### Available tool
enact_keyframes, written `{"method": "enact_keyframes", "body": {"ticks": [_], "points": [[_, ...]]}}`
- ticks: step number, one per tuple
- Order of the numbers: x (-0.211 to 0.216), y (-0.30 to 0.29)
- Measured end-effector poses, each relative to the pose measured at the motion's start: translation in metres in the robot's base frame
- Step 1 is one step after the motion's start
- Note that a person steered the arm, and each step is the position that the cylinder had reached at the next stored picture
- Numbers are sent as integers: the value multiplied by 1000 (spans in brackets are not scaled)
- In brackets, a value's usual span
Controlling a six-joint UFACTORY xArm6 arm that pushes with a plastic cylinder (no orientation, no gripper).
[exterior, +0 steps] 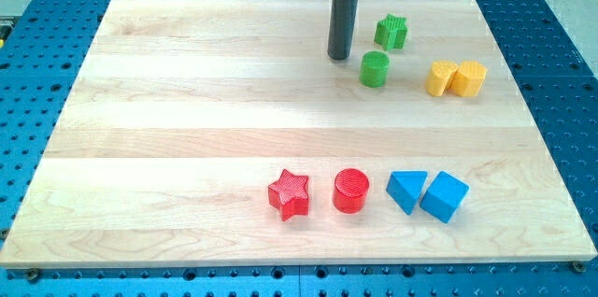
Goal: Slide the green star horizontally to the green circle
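Near the view's top of the bench (pixel 187 101), my tip (pixel 339 56) (no hand here) sits left of the green circle (pixel 375 68), below-left of the green star (pixel 392 32); I'd round the star and push gently sideways, avoiding the circle.

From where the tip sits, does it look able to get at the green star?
Probably yes: my tip sits left of the green star, with bare wooden board between; the green circle lies lower.
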State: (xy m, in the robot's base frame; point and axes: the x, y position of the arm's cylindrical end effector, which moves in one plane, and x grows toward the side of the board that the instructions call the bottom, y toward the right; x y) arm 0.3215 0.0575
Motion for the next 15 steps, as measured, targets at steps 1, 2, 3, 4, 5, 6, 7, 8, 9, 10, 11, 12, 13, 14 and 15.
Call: {"method": "enact_keyframes", "body": {"ticks": [1,2,3,4,5,6,7,8,9,10,11,12,13,14,15], "points": [[1,33],[8,47],[4,22],[18,-20],[24,5],[42,20],[48,42],[25,44],[33,55],[42,54],[26,64],[-7,121],[-44,110],[-24,10],[-51,23]]}}
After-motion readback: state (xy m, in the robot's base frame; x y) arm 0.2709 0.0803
